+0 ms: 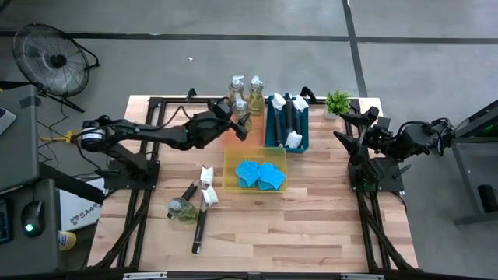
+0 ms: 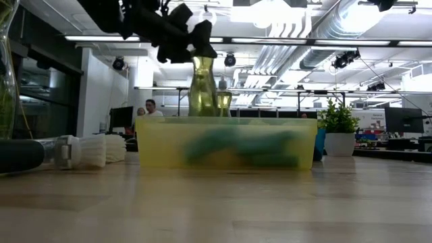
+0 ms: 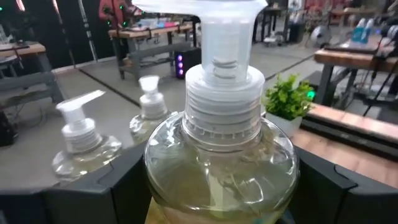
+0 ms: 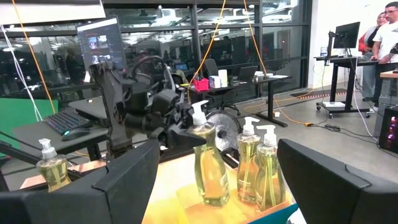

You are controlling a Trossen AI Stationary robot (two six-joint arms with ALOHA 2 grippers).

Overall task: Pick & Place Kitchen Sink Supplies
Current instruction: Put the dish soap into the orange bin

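Note:
My left gripper (image 1: 237, 117) reaches in from the left at the table's far side, shut on a clear soap bottle (image 3: 217, 162) with a white pump top. Two more soap bottles (image 1: 236, 84) (image 1: 255, 89) stand just beyond it. Another bottle (image 1: 180, 208) stands upright near the table's left, beside two black-handled brushes (image 1: 205, 180) (image 1: 199, 229). Blue sponges (image 1: 259, 174) lie in the yellow tray (image 1: 230, 183). My right gripper (image 1: 344, 126) waits open at the right, above the table, touching nothing. My left gripper pinches the bottle's round body just under the white collar (image 3: 161, 155), one finger (image 3: 118, 186) on each side. The fingers come in level from the table's left. The bottle stays upright over the orange tray (image 4: 180, 186); whether its base rests there I cannot tell.
A teal tray (image 1: 269, 132) with white-headed brushes stands right of the held bottle, and a small green potted plant (image 1: 338, 101) sits at the far right. Bare wood lies along the near edge. People stand in the room beyond the table.

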